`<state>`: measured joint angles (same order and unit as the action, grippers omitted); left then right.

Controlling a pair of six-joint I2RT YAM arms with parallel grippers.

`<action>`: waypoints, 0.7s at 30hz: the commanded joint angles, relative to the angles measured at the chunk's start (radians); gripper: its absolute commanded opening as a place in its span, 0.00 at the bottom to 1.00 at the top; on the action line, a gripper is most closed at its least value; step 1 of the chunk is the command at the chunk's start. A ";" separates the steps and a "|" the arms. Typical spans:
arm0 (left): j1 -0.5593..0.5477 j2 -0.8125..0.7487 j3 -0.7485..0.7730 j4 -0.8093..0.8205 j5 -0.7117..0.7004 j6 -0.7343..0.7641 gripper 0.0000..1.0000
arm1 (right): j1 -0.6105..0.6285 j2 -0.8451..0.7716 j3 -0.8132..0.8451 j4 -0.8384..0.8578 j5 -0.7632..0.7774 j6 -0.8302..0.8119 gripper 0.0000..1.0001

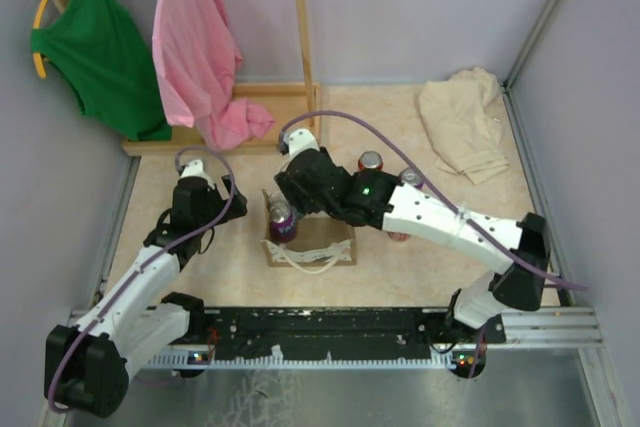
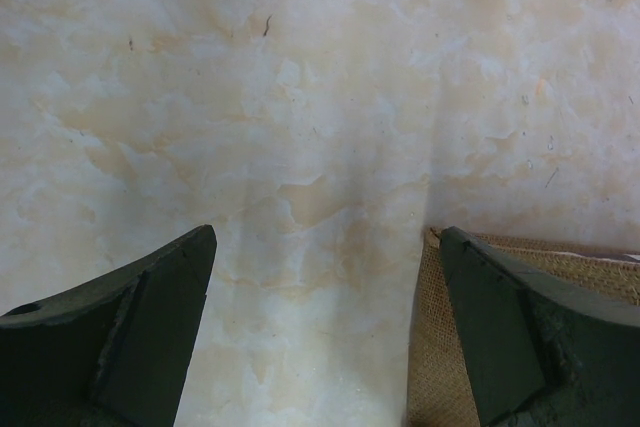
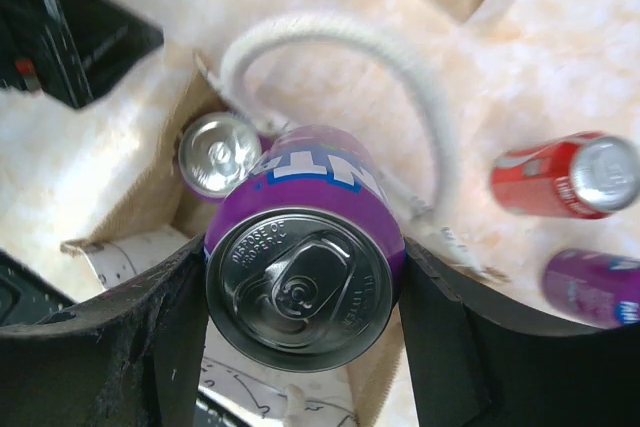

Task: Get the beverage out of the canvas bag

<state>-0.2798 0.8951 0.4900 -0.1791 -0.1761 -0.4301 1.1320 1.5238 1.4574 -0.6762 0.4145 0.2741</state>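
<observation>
Pale lilac walls [image 1: 420, 7] enclose a marbled cream bench [image 1: 400, 272]; a wooden rack [image 1: 299, 27] carries a green shirt [image 1: 100, 57] and a pink shirt [image 1: 195, 57]; a beige cloth [image 1: 462, 122] lies crumpled at the far right.

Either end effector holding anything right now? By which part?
The right end effector clamps the purple can by its sides, near the top. The left end effector is open, holding nothing.

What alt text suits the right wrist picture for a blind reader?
The right hand grips a purple can over the canvas bag, where a silver-topped can sits. A red can stands beyond its rope handle.
</observation>
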 commanded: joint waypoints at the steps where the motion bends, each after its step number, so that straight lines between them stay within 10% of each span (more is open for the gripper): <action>1: -0.002 -0.008 -0.014 0.015 0.000 -0.013 0.99 | 0.006 -0.120 0.129 0.034 0.211 -0.039 0.00; 8: -0.003 -0.008 -0.017 0.021 0.000 -0.012 0.99 | -0.029 -0.234 0.169 -0.037 0.465 -0.005 0.00; 21: -0.003 0.017 0.002 0.031 0.016 -0.006 0.99 | -0.293 -0.354 0.037 -0.139 0.402 0.116 0.00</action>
<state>-0.2798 0.9081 0.4759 -0.1783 -0.1738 -0.4339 0.8974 1.2140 1.5356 -0.8536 0.8394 0.3412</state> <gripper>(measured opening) 0.995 0.645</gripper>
